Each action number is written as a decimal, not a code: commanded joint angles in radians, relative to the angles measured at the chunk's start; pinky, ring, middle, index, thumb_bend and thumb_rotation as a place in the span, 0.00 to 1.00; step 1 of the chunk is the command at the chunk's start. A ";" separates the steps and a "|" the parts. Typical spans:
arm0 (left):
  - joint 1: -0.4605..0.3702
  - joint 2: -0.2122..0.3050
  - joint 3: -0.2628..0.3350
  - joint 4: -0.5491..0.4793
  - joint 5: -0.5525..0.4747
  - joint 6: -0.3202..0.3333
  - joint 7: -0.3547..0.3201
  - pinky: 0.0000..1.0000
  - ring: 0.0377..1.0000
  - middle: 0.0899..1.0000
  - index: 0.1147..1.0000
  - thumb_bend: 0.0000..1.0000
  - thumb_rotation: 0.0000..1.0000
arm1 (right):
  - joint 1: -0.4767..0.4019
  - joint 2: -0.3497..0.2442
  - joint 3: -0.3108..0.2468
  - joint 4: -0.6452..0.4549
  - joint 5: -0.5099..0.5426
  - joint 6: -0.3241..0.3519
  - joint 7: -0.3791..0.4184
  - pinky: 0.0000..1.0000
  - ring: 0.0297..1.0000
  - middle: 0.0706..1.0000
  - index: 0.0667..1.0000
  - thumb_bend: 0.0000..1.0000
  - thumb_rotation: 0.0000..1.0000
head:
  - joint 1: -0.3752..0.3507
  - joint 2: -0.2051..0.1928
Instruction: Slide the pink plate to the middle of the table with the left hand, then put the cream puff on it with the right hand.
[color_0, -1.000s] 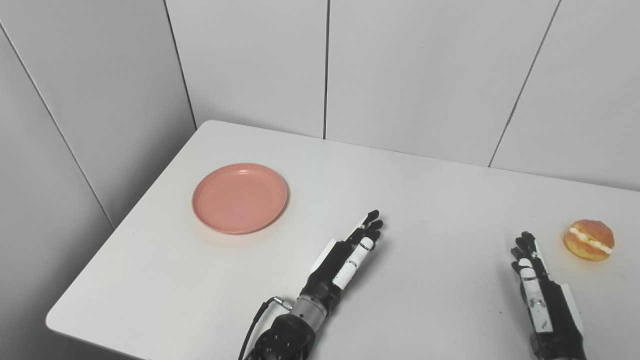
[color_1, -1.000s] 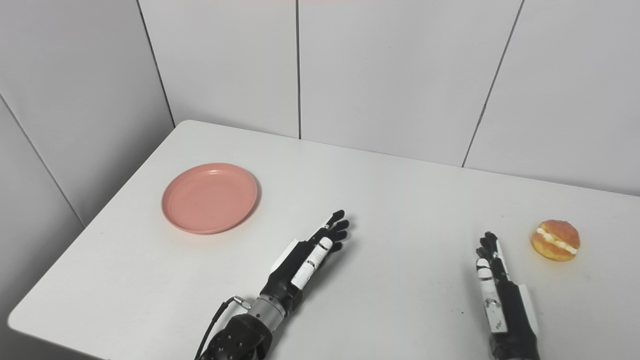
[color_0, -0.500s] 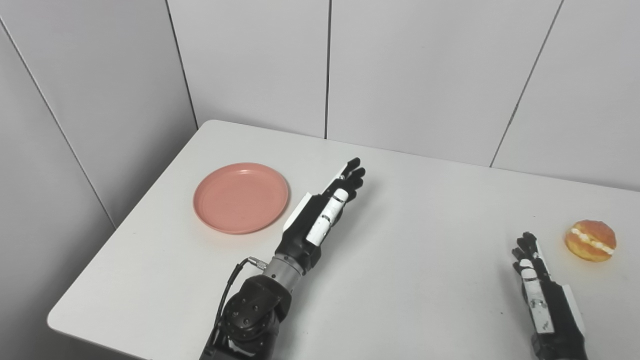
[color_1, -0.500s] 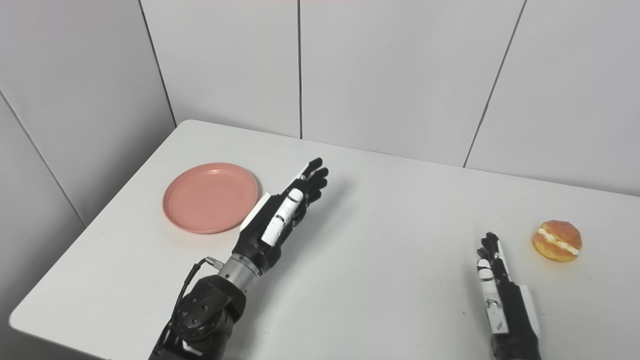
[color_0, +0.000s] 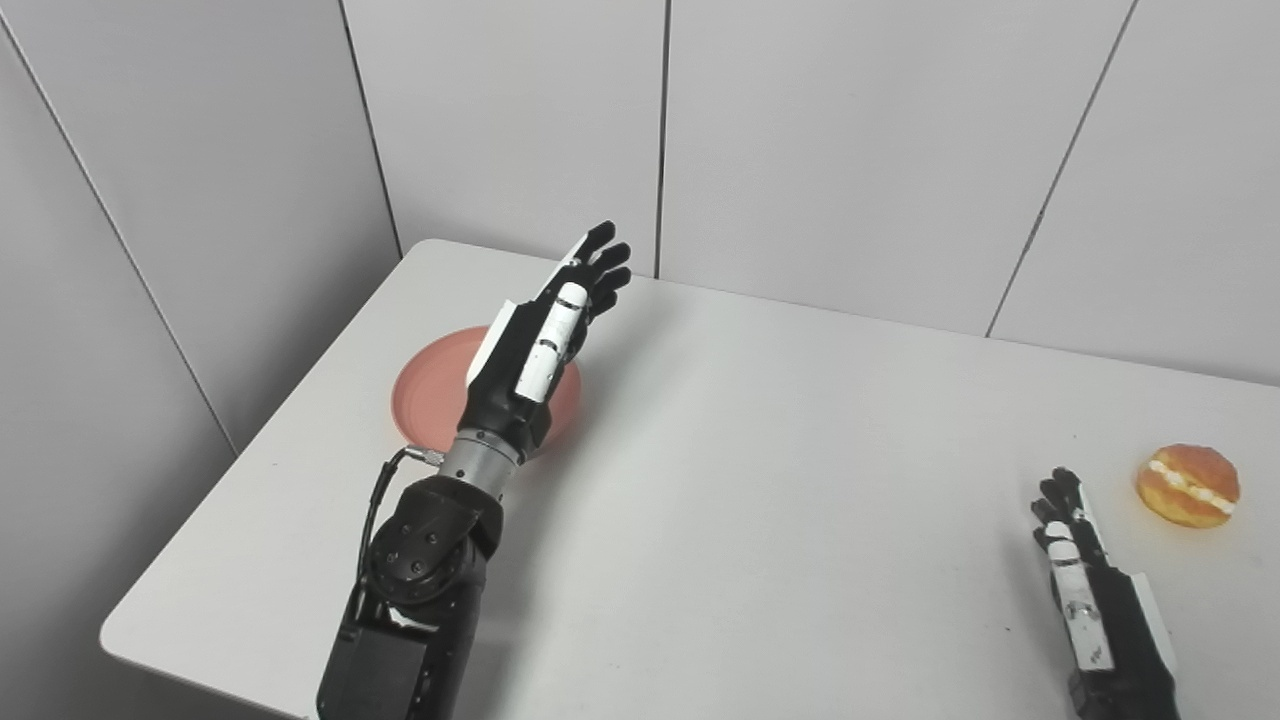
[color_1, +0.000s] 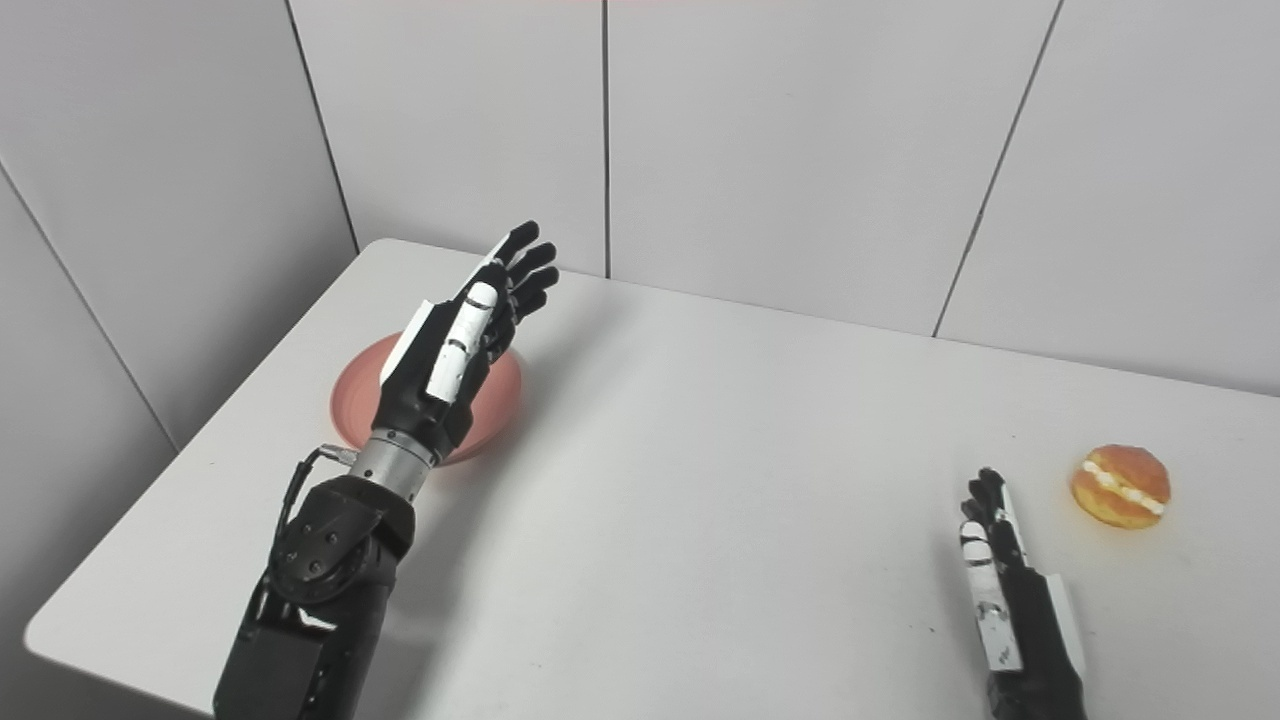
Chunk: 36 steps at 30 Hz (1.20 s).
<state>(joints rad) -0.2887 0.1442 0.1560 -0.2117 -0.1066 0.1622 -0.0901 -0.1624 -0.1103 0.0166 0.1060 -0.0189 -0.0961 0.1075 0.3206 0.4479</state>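
Note:
The pink plate (color_0: 425, 395) lies on the white table (color_0: 760, 470) near its left edge, partly hidden behind my left hand. My left hand (color_0: 545, 330) is raised above the plate, open, with straight fingers pointing toward the back wall, and holds nothing. The cream puff (color_0: 1187, 484) sits on the table at the far right; it also shows in the right eye view (color_1: 1120, 485). My right hand (color_0: 1085, 590) rests open and empty near the front right, just left of and nearer than the cream puff.
Grey wall panels stand right behind the table and along its left side. The table's left and front edges are close to the plate and to my left arm (color_0: 420, 560).
My left hand has lifted and moved left and back, from the middle front of the table to above the plate. The right hand has stayed in place. The view shifted slightly.

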 joint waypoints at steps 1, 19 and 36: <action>-0.050 0.027 0.024 -0.003 -0.018 -0.063 0.012 0.94 0.91 0.91 0.89 0.46 1.00 | 0.028 0.011 0.007 0.034 0.006 -0.054 -0.002 1.00 0.98 0.98 1.00 0.22 1.00 | 0.003 0.000; -0.154 0.146 0.166 0.134 -0.068 -0.054 0.080 0.96 0.94 0.94 0.91 0.44 1.00 | 0.034 0.017 -0.002 0.021 0.025 -0.027 -0.002 1.00 0.98 0.99 1.00 0.23 1.00 | 0.008 -0.009; -0.152 0.205 0.257 0.266 -0.110 -0.082 0.102 0.94 0.93 0.93 0.91 0.43 1.00 | 0.038 0.014 -0.005 0.011 0.038 -0.015 0.005 1.00 0.99 1.00 1.00 0.22 1.00 | 0.017 -0.008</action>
<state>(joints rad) -0.4046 0.3163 0.4050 0.0657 -0.2038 0.1225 0.0083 -0.1573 -0.1099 0.0061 0.0964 0.0146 -0.0974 0.1173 0.3375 0.4387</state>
